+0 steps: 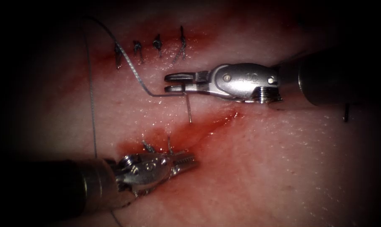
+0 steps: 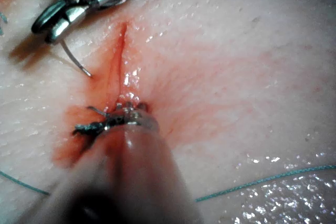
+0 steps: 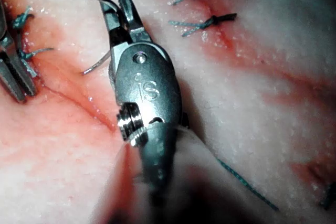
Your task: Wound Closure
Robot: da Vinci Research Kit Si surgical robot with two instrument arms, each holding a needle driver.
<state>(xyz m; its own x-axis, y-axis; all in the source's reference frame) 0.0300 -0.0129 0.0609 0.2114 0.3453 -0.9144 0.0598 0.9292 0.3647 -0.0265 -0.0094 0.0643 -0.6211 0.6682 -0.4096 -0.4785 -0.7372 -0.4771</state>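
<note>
Your thin, curved steel needle (image 1: 173, 93) sits clear of the tissue, resting crosswise in the jaws of your right arm's silver needle driver (image 1: 173, 83), above the open stretch of the cut. The jaws are open, with the needle's curve passing between them; one end sweeps out to the left and meets the thread, while the sharp end (image 1: 189, 114) points down toward the wound without entering it. In the right wrist view the same needle (image 3: 100, 62) crosses the jaws of that tool (image 3: 118, 11), its point hanging free over the wet surface.

The dark braided thread (image 1: 129, 65) runs from the needle up and left toward the row of four dark tied stitches (image 1: 157, 47) that close the upper part of the cut, and a second thin strand (image 1: 92, 105) drops down the left side of the view.

The pale pork tissue (image 1: 283, 168) glistens, and red fluid (image 1: 199, 130) pools along the unclosed cut (image 1: 224, 117).

Your left arm's silver needle driver (image 1: 186, 160) lies at the lower end of the cut, beside short dark thread ends (image 1: 148, 146) of a stitch there. Its toothed jaws look closed, and I cannot tell whether they hold anything.
</note>
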